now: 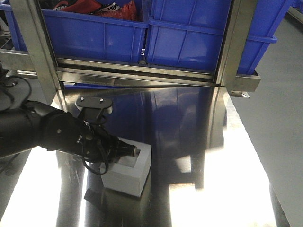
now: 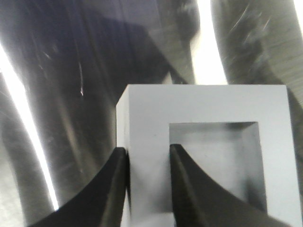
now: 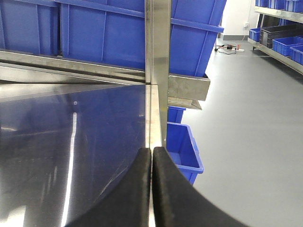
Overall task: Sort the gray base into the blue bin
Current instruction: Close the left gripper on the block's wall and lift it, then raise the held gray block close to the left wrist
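Lower left, the left gripper [image 1: 135, 152] pinches one wall of the gray base [image 1: 128, 177] — already lifted off the bench [image 1: 199, 165], blue bin [image 1: 189, 47] waiting at top; right gripper [image 3: 152, 153] closed, empty.

Harsh white glare bands on dim, mirror-like steel table [image 1: 236, 156]
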